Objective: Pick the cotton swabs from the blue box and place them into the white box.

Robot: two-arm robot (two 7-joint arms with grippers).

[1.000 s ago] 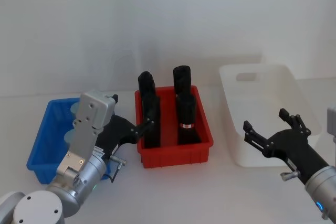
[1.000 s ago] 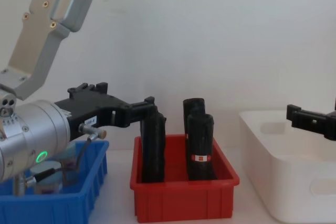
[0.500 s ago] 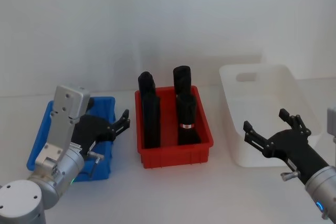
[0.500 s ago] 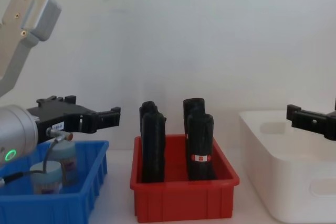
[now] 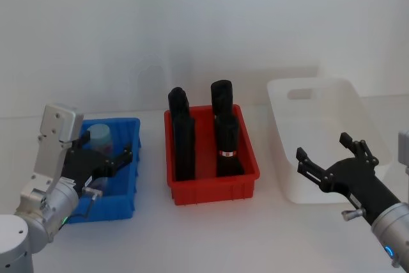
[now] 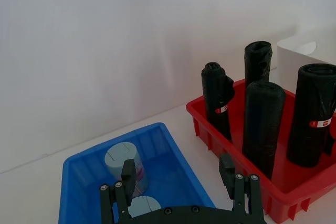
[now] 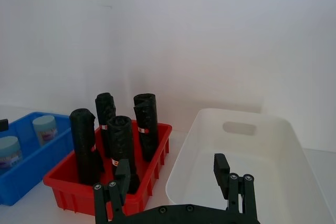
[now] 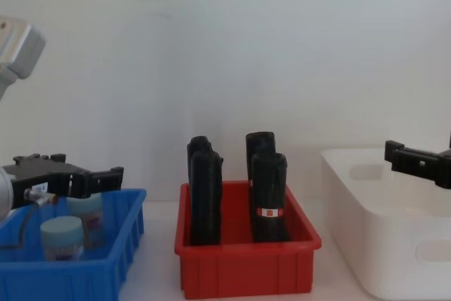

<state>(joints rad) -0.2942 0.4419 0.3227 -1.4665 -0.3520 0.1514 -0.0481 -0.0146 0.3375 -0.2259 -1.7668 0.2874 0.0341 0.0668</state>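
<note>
Left gripper [image 6: 177, 177]: fingers spread wide, holding nothing, low over the blue box [image 5: 105, 209].
What changed: a second ago this gripper reached across to the red bin [image 5: 214, 190], its fingertip by a black roll [image 5: 183, 148]. It has since swung back to the robot's left and dropped over the blue box.
Cotton swabs [image 6: 123, 161]: two capped tubs stand upright in the blue box, one towards the far end and one nearer. Both sit just ahead of the open fingers and neither is gripped. I cannot tell whether a finger touches one.
Meaning for the task: the arm looks to be lining up for a pick. No tub has been lifted yet. The next move probably calls for closing in around one tub without knocking the other.
Right gripper [image 5: 324, 148]: fingers apart and empty, unmoved, hovering by the near left corner of the white box [image 5: 281, 139].
White box: no tubs seen inside, so nothing is delivered yet.
</note>
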